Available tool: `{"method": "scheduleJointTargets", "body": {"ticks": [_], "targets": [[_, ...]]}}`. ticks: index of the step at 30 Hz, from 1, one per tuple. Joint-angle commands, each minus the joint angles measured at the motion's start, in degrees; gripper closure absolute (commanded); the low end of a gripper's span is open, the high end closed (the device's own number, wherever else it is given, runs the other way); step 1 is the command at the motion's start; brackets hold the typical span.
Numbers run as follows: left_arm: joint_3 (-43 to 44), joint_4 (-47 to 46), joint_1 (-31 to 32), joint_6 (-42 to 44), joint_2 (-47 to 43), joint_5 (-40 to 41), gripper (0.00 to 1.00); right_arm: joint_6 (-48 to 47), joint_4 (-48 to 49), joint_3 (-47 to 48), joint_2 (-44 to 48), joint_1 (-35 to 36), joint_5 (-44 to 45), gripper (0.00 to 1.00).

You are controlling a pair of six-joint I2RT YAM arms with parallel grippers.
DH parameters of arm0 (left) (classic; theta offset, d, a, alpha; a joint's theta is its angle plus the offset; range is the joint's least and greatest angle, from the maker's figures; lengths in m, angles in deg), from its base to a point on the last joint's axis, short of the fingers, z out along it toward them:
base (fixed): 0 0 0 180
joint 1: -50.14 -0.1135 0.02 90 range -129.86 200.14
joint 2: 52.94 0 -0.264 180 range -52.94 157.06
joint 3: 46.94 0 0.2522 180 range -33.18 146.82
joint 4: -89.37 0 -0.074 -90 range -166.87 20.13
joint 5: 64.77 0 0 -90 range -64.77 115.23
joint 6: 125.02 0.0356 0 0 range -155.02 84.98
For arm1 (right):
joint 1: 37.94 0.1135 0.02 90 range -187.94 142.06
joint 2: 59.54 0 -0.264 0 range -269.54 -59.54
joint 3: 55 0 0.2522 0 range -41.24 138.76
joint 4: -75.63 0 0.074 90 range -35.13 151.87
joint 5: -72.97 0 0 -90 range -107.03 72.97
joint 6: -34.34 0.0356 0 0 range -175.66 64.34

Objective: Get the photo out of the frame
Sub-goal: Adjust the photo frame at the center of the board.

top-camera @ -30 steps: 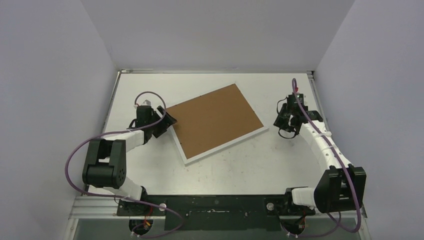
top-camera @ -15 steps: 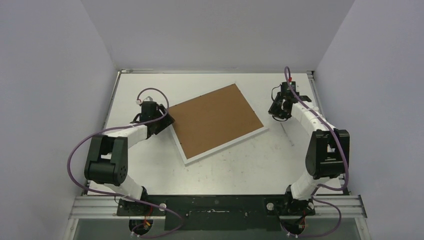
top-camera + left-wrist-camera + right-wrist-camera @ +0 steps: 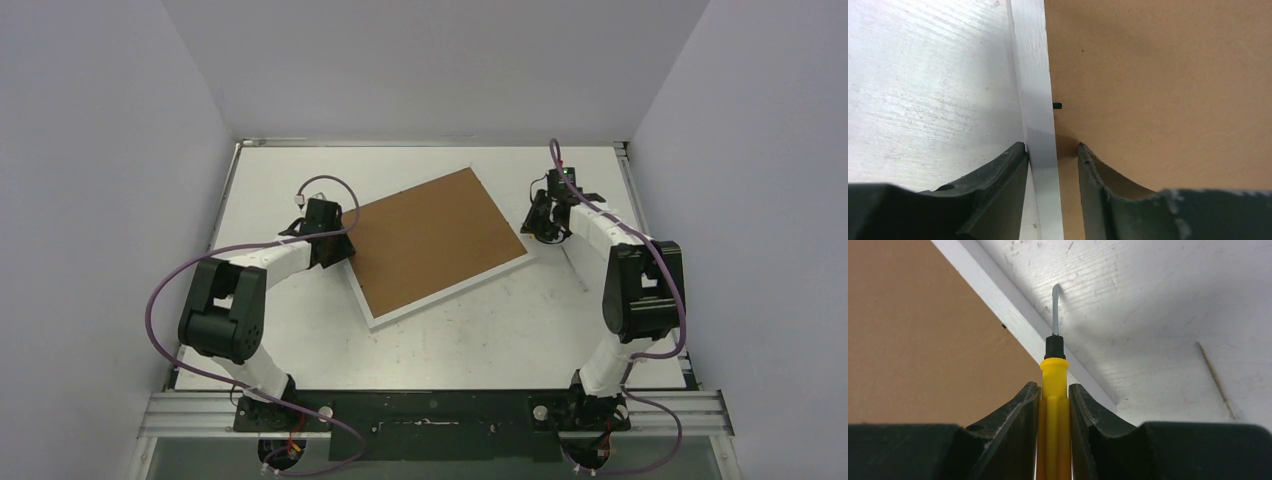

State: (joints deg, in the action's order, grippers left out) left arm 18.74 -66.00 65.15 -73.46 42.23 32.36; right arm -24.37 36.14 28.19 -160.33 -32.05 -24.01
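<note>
The frame [image 3: 450, 289] lies face down and askew on the table, its brown backing board [image 3: 430, 240] up. The photo is hidden beneath it. My left gripper [image 3: 338, 246] is at the frame's left edge. In the left wrist view its jaws [image 3: 1050, 145] stand open astride the white border [image 3: 1035, 75], one finger against the outer edge, the other over the brown board [image 3: 1158, 75]. My right gripper [image 3: 538, 224] sits by the frame's right corner, shut [image 3: 1054, 386] on a yellow screwdriver [image 3: 1054, 371]. Its blade tip [image 3: 1055, 302] is just outside the white border [image 3: 998, 300].
A small black tab [image 3: 1058, 105] sits at the board's left edge, just ahead of my left fingers; another [image 3: 1004, 326] shows near the screwdriver blade. Grey walls close in the white table [image 3: 500, 330] on three sides.
My left gripper has stayed at the frame's left edge and its jaws have narrowed. The right arm has carried the screwdriver leftward and farther back, up to the frame's right corner.
</note>
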Motion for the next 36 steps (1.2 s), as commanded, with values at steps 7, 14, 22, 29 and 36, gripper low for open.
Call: {"method": "scheduleJointTargets", "body": {"ticks": [7, 14, 22, 29, 36], "targets": [[1.7, 1.4, -1.1, 7.6, 4.4, -3.1, 0.76, 0.2, 2.5, -10.8, 10.1, 2.8, -8.7, 0.95], [1.1, -1.7, 0.1, 15.3, 3.8, -4.0, 0.88, 1.7, -0.2, -19.4, 21.1, 6.6, -8.5, 0.95], [3.7, -0.4, 1.5, 17.5, 2.2, -2.8, 0.91, -0.1, -3.7, -14.2, 26.9, 0.6, 5.6, 0.95], [4.8, -0.3, 1.4, 15.4, 3.2, -3.0, 0.78, 2.9, 5.6, -8.6, 15.1, -0.9, 12.7, 0.95], [3.4, -0.4, 0.8, 12.5, -0.7, -5.6, 0.47, 3.9, 10.6, -6.7, 4.7, -0.2, 17.2, 0.95]]}}
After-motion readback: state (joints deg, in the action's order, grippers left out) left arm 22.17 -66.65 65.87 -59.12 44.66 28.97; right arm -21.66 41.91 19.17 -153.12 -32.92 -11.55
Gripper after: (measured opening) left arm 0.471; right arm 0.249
